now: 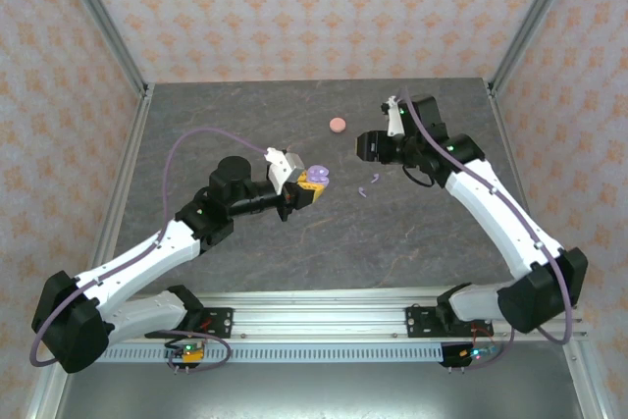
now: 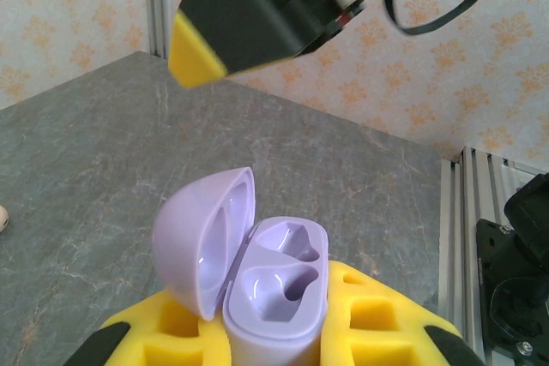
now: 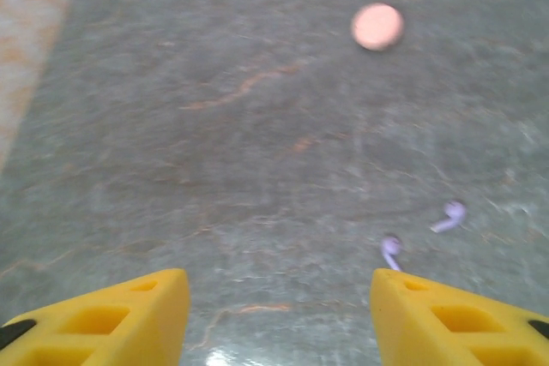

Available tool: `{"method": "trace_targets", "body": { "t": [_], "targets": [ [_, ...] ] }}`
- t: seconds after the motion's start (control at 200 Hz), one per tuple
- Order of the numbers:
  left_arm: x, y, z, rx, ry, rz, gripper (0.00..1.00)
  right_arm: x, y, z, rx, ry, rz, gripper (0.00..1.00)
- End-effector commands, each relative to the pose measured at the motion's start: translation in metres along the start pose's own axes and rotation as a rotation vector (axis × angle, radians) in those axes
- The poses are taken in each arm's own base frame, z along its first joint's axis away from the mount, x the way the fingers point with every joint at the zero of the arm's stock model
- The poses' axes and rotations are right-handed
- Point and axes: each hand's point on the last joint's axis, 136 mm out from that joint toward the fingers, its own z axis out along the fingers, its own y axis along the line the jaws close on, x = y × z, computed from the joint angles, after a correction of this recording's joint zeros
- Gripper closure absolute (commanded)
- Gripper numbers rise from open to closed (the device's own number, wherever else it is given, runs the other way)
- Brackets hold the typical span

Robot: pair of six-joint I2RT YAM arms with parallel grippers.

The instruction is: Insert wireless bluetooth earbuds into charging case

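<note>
On the grey surface (image 1: 216, 115) in the top view, two lilac buds (image 1: 369, 185) lie loose near the middle, just beside each other. A round pink disc (image 1: 339, 125) sits further back, well apart from them. The left pincer (image 1: 306, 191) is clamped on a lilac case (image 1: 316, 175), left of the buds. The right pincer (image 1: 366, 145) hovers just behind the buds.

Left wrist cam: the lilac case is squeezed between the yellow fingers (image 2: 373, 315), lid (image 2: 206, 242) flipped open to the left, and both moulded pockets are bare.

Right wrist cam: its yellow fingers are spread wide with nothing between them. The two buds lie on the surface just ahead of the right one, the pink disc far beyond, blurry.
</note>
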Motion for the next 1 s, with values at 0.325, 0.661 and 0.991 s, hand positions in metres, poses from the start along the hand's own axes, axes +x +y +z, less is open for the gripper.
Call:
{"method": "trace_targets", "body": {
  "t": [0.325, 0.661, 0.991],
  "targets": [
    [-0.013, -0.002, -0.008, -0.043, -0.063, -0.006, 0.97, 0.064, -0.089, 0.071, 0.259, 0.247, 0.213, 0.58],
    [-0.010, 0.001, -0.006, -0.063, -0.052, -0.029, 0.98, 0.077, -0.112, 0.118, 0.297, 0.309, 0.337, 0.60],
    [-0.008, 0.003, -0.007, -0.072, -0.057, -0.039, 0.98, 0.083, -0.130, 0.144, 0.372, 0.302, 0.423, 0.54]
  ]
}}
